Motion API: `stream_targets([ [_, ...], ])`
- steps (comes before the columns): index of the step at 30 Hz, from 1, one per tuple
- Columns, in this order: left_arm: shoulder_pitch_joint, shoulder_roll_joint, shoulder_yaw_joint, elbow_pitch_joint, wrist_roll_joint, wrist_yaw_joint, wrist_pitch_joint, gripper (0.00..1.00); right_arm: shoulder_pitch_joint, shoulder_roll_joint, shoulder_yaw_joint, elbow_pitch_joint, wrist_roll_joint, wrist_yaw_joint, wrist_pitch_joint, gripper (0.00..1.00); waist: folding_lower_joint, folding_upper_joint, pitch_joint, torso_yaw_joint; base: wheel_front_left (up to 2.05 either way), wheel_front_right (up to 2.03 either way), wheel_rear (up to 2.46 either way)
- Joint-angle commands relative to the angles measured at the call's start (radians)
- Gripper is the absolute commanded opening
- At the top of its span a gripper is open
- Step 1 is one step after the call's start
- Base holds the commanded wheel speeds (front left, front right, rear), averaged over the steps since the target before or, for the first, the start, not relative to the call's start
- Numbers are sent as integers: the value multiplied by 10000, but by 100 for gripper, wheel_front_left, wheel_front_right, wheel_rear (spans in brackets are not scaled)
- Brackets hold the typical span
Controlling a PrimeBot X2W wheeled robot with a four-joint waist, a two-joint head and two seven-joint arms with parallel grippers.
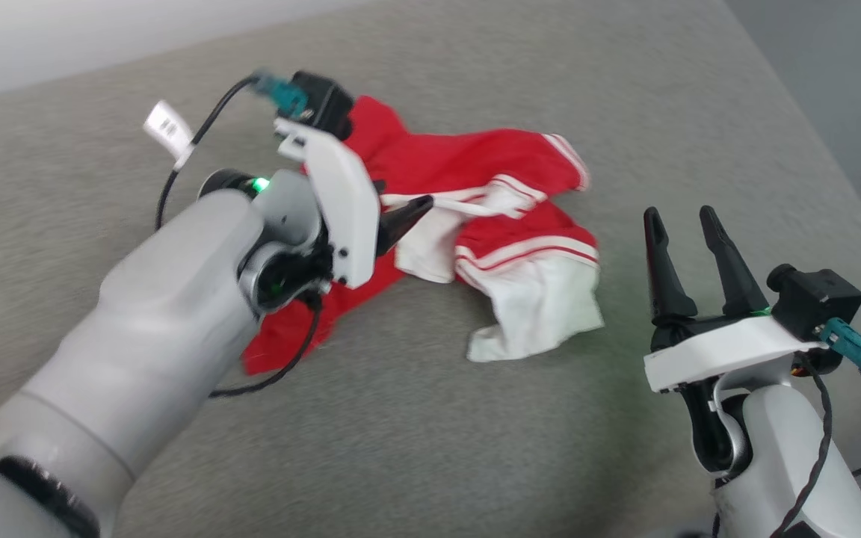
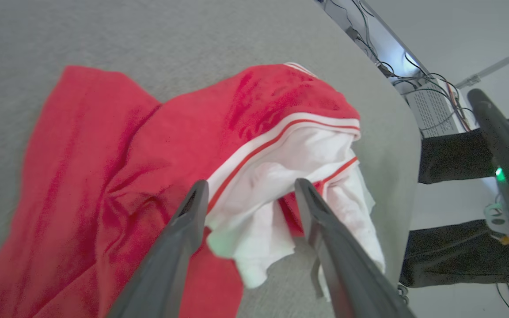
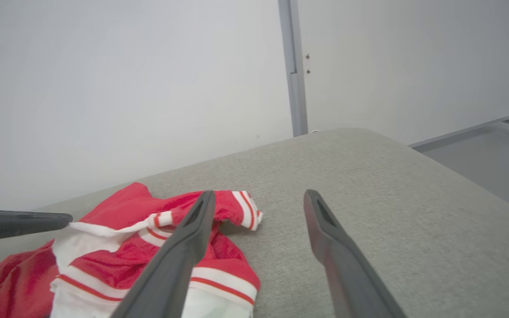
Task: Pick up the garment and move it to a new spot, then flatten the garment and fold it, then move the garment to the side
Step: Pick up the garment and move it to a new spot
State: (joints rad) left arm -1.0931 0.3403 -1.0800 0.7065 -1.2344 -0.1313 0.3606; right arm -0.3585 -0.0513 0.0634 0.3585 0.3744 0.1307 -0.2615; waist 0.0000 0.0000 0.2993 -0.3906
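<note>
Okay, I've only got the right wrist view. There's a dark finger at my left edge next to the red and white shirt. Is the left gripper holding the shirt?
Observer: No. The left wrist view shows the left gripper with jaws wide apart above the white sleeve of the crumpled red jersey shirt, not closed on it.
Operator: How much shirt lies past my left edge?
Observer: In the head view, a red panel runs on beneath the pale left forearm, toward the robot.
Operator: And my gripper?
Observer: Head view: the right gripper stands right of the shirt, apart from it, above the grey fabric surface.
</note>
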Motion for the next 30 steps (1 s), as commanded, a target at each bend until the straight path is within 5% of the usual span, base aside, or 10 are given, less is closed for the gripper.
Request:
stream_targets([
  [1,226,-21,-33,-50,42,16,-175,100,23,-36,-39,12,-77,1,-45,100,0,0,-514,741,0,0,0],
  [18,4338,928,504,-415,-1647,15,-4878,100,1557,-1223,-1260,268,-540,1,-46,100,0,0,-2117,4499,0,0,0],
  [30,6403,1656,1517,-468,-1215,15,-6260,100,2755,-1075,-1923,-162,-736,1,-46,100,0,0,-2640,5501,0,0,0],
])
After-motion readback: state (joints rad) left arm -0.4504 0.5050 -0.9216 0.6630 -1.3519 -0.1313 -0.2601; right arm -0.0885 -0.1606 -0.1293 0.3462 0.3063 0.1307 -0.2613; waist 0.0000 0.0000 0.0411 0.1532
